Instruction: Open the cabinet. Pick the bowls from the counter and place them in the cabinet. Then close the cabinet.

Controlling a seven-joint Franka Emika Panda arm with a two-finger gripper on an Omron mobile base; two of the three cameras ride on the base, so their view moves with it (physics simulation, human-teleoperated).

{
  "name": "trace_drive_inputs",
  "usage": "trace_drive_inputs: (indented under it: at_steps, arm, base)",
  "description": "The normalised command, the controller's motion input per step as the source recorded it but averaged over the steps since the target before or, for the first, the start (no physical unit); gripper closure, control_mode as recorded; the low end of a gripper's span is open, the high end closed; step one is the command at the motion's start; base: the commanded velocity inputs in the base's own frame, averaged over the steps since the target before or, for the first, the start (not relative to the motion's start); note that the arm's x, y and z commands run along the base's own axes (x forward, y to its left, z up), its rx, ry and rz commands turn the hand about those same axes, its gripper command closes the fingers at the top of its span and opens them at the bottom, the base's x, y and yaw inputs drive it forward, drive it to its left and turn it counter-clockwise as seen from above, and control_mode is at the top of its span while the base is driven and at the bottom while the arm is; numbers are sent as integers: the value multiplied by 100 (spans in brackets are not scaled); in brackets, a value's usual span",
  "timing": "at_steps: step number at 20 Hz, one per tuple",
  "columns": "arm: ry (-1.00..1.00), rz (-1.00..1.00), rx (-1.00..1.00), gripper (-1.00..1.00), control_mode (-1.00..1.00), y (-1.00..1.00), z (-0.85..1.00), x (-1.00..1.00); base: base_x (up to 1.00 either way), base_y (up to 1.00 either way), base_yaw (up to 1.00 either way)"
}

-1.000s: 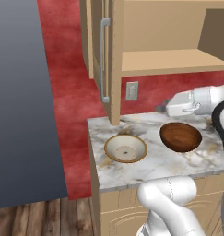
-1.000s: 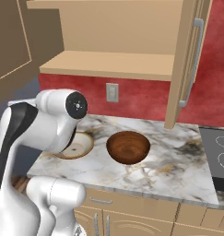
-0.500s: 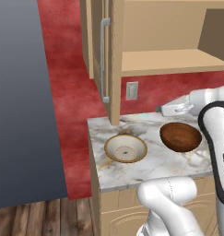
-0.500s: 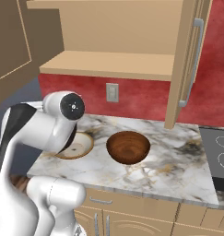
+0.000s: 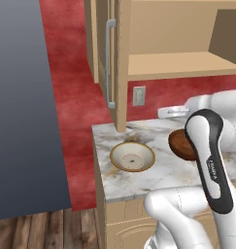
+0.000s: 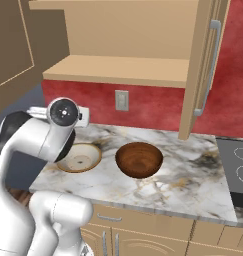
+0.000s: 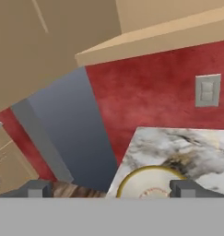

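Observation:
The cabinet [image 5: 177, 63] stands open above the counter [image 5: 153, 177], its shelf [image 6: 118, 70] bare and one door [image 6: 203, 70] swung out to the right. The cream-white bowl [image 5: 132, 156] [image 6: 80, 157] sits at the counter's left end. The dark brown bowl [image 6: 139, 159] is beside it, partly behind my forearm in the left base view [image 5: 180, 145]. My gripper [image 7: 111, 189] is open and empty, up above the counter. In the hand view the cream bowl [image 7: 150, 184] lies low between the two fingertips [image 7: 37, 188].
A wall outlet [image 6: 122, 100] is on the red backsplash behind the bowls. A stove top [image 6: 235, 170] adjoins the counter on the right. A tall dark grey panel [image 5: 22, 107] stands left of the counter, where the counter edge drops to a wood floor [image 5: 42, 228].
The hand has shifted a little left along the back of the counter, toward the cream bowl. My forearm has swung down in front of the brown bowl. The bowls have not moved.

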Motion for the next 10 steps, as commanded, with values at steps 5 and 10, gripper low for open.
trace_drive_inputs:
  at_steps: [5,10]
  arm:
    - [14,-18,0,-100,-100,-9,-10,27]
    - [6,-12,-3,-100,-100,0,-12,27]
  base:
    - [0,0,0]
    - [0,0,0]
